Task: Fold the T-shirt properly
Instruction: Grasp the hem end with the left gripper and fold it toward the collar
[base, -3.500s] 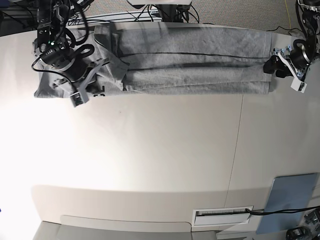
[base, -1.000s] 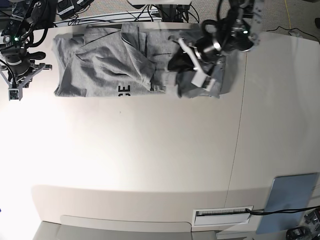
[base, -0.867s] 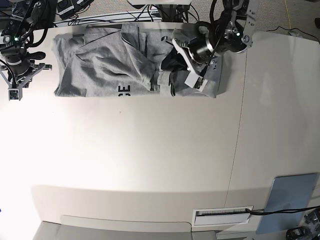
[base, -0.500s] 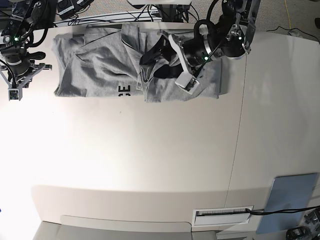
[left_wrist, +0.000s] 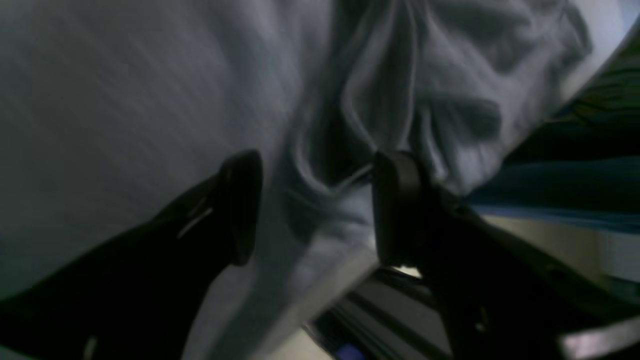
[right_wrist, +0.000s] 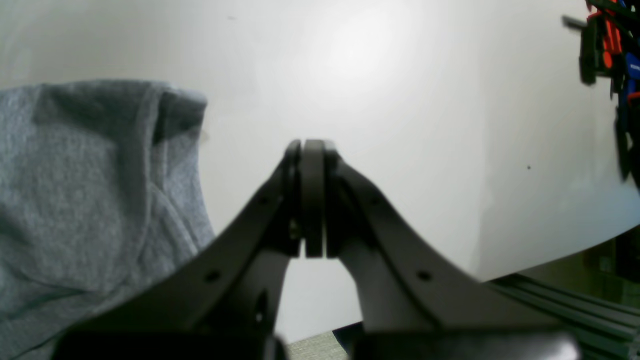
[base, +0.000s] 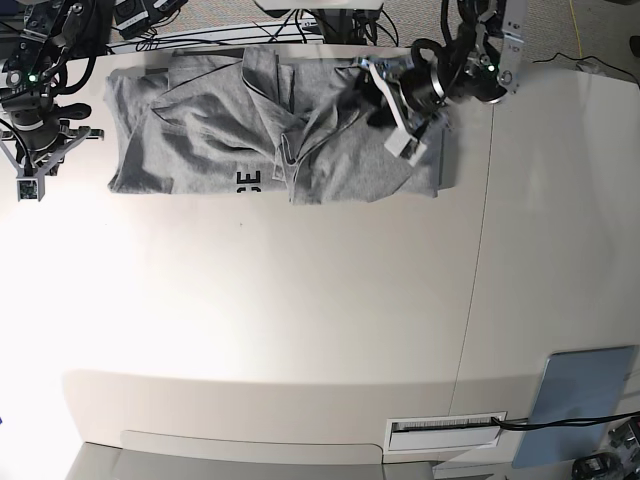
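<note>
The heather-grey T-shirt (base: 200, 130) lies bunched in a folded band along the table's far edge, with black lettering (base: 248, 180) showing at its front hem. My left gripper (base: 385, 105) hovers over the shirt's right part, open. In the left wrist view its two dark fingers (left_wrist: 240, 205) stand wide apart above wrinkled grey cloth (left_wrist: 125, 100), gripping nothing. My right gripper (base: 29, 180) sits off the shirt's left end over bare table. It is shut and empty (right_wrist: 306, 200), with the shirt's edge (right_wrist: 75, 200) to its right.
A white table (base: 300, 320) with a seam (base: 475, 300) down its right side. A blue-grey pad (base: 580, 400) and a white slotted plate (base: 445, 432) lie at the front right. Cables (base: 300, 25) run behind the far edge. Orange and black gear (right_wrist: 605, 45) stands beyond the table.
My left gripper carried the shirt's right end leftward over the middle, opened and let it go, then drew back to the right. The right arm has moved off the shirt's left end.
</note>
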